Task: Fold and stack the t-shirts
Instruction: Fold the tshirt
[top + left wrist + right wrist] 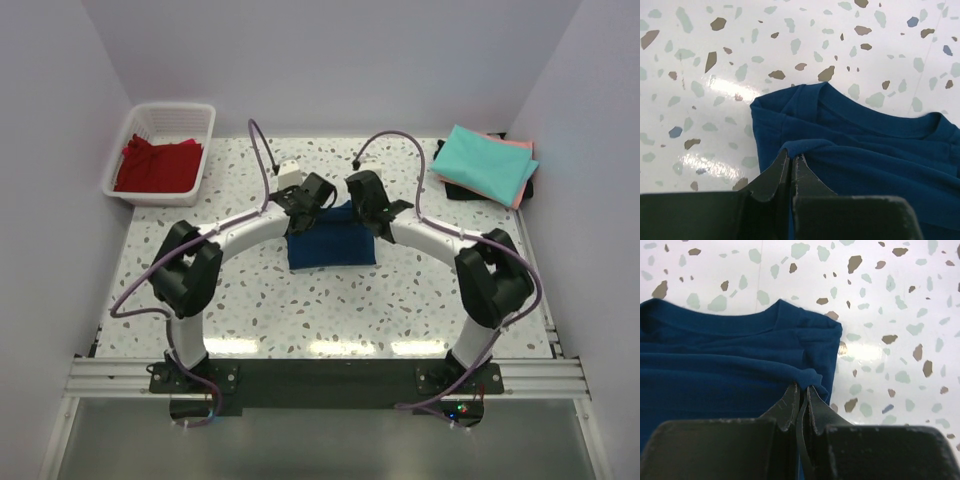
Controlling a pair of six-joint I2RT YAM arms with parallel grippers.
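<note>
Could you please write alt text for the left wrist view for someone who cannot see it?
The left end effector, its jaws shut, pinches a fold of the navy blue t-shirt near one corner. The shirt lies on the white speckled table, collar toward the far side.

Illumination is bright, diffuse and comes from overhead. In the top view, three elongated glare patches lie on the table [300, 310], well to the near side of both sets of jaws, and the shadows on it are faint and soft-edged. In the left wrist view, two glare spots bleach the table surface left of the left gripper [791, 159] jaws; the speckles beyond them are sharp. In the right wrist view, one glare spot sits right of and just beyond the right gripper [803, 389] jaws. The navy t-shirt [715, 360] renders dark, with thin shadows in its folds ahead of the jaws. Behind the jaws, each gripper body is near-black and slightly soft.
</note>
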